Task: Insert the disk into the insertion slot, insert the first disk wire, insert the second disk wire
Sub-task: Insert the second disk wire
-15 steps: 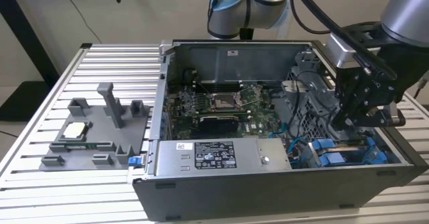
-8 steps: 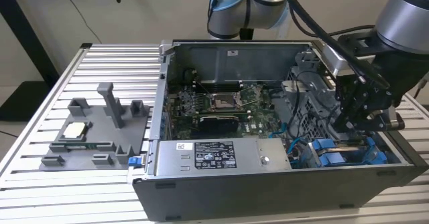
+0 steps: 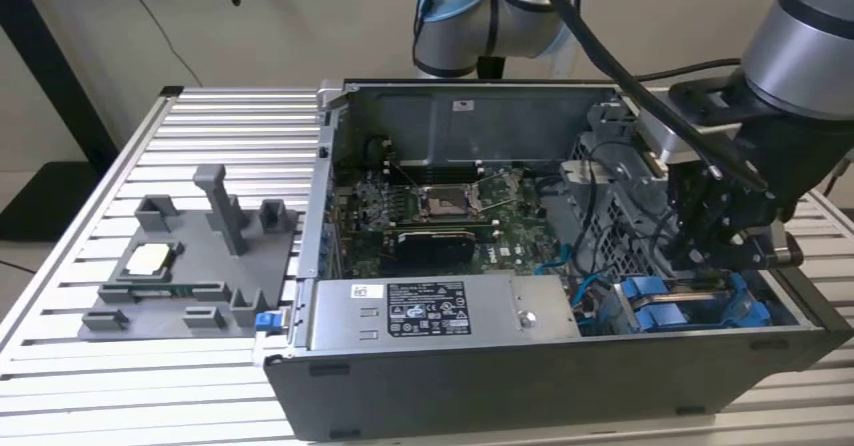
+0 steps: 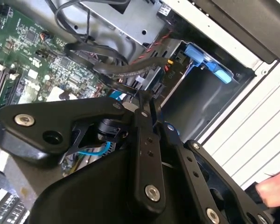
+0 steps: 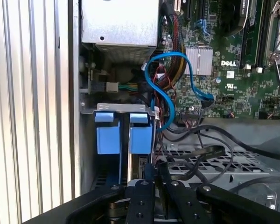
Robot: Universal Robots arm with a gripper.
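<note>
We see the disk [image 3: 694, 301] in its blue frame, standing on edge down in the insertion slot [image 3: 627, 316]. The slot is in the front corner of the open computer case [image 3: 534, 386], on the exterior view's right. In the first wrist view the two blue end tabs [image 5: 123, 133] of the frame sit side by side, just under a grey metal strip.

The gripper [image 3: 727, 256] hangs right above the disk, down inside the case. In the first wrist view its black fingers [image 5: 147, 186] are very close together, almost touching. We cannot tell if they pinch anything.

A blue wire [image 5: 177, 77] loops from near the tabs over to the green board [image 5: 233, 70]. Black wires [image 5: 210, 154] lie across a grey metal cage beside the slot.

The grey power box [image 3: 427, 311] with a white label sits along the front edge of the case. The case rests on a silver slatted table [image 3: 80, 366]. A grey plastic holder [image 3: 187, 266] stands on the table's left side in the exterior view. A person's fingers [image 4: 275, 189] show at a corner of the second wrist view.
</note>
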